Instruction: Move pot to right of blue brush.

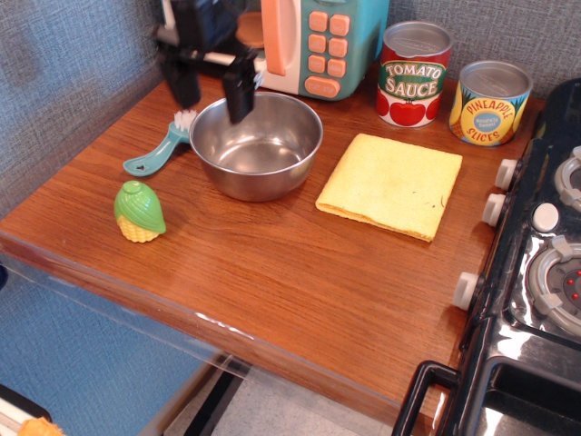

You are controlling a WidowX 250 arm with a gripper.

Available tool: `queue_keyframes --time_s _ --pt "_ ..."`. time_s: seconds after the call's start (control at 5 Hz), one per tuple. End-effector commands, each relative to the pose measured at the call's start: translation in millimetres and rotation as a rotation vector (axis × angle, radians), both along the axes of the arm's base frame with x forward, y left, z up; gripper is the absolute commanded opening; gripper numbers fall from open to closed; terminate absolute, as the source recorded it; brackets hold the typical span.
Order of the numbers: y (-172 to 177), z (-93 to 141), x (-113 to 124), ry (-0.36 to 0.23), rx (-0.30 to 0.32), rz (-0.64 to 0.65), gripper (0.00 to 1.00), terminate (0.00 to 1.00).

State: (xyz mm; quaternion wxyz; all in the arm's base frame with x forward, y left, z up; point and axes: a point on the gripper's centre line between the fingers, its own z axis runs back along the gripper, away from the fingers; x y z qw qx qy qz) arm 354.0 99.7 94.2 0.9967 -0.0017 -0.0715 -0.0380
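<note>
The shiny steel pot [256, 143] stands upright on the wooden counter, directly right of the teal-blue brush [162, 151], whose white bristles lie by the pot's left rim. My black gripper [211, 84] hangs above the pot's back left rim, lifted off it. Its fingers [239, 89] are spread wide apart and hold nothing. The picture of the gripper is blurred.
A green-and-yellow toy corn [139, 211] lies at the front left. A yellow cloth [391, 184] lies right of the pot. A tomato sauce can [413, 73], a pineapple can [490, 102] and a toy microwave [309, 41] stand at the back. A stove [545, 263] borders the right.
</note>
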Motion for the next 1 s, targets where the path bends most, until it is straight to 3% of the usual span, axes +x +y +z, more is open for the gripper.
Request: queue_keyframes --time_s 0.0,0.4,0.6,0.8 --pt "-15.5 30.3 -28.6 -0.006 0.014 -0.028 1.0 0.0" --pt "-20.9 26.5 -50.2 0.001 0.015 0.108 1.0 0.0" --pt "-20.9 26.5 -50.2 0.001 0.015 0.108 1.0 0.0" --pt "-20.9 26.5 -50.2 0.001 0.015 0.108 1.0 1.0"
